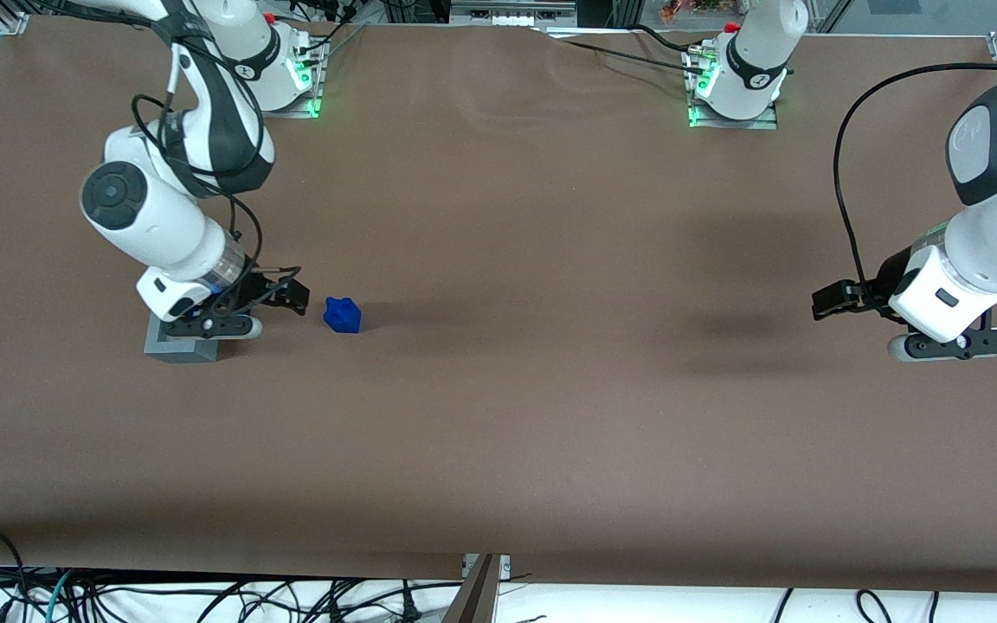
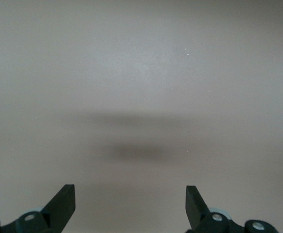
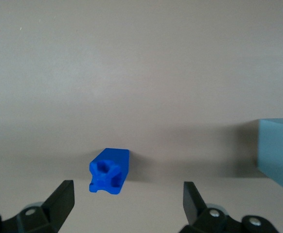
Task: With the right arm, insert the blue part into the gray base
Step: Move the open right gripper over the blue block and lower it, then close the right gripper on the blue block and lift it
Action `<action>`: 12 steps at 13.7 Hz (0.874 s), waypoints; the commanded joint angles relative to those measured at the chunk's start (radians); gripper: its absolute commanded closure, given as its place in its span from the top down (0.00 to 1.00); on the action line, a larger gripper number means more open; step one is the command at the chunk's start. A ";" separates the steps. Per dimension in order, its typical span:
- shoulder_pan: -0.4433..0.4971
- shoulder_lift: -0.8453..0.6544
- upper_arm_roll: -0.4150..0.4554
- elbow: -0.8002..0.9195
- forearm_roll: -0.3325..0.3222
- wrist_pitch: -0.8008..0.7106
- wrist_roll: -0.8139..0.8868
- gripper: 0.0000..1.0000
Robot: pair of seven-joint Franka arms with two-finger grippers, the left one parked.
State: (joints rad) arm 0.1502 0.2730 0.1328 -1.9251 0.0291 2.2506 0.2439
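Observation:
The blue part lies on the brown table, a small deep-blue block with a lumpy face. My right arm's gripper hovers well above the table near it, open, with nothing between the fingers. In the right wrist view the blue part lies just ahead of the open gripper, outside the jaws and nearer one finger. The gray base stands on the table beneath the wrist, partly hidden by it. Only a corner of the gray base enters the wrist view.
The brown table cloth stretches toward the parked arm at its end of the table. Two arm bases with green lights stand at the back edge. Cables hang along the front edge.

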 commanded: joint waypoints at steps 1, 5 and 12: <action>0.041 0.028 -0.002 0.000 -0.049 0.041 0.050 0.99; 0.107 0.086 -0.002 0.000 -0.119 0.096 0.191 0.99; 0.115 0.150 -0.005 -0.009 -0.132 0.142 0.225 0.99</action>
State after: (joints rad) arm 0.2643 0.4245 0.1287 -1.9257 -0.0844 2.3807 0.4415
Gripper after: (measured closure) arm 0.009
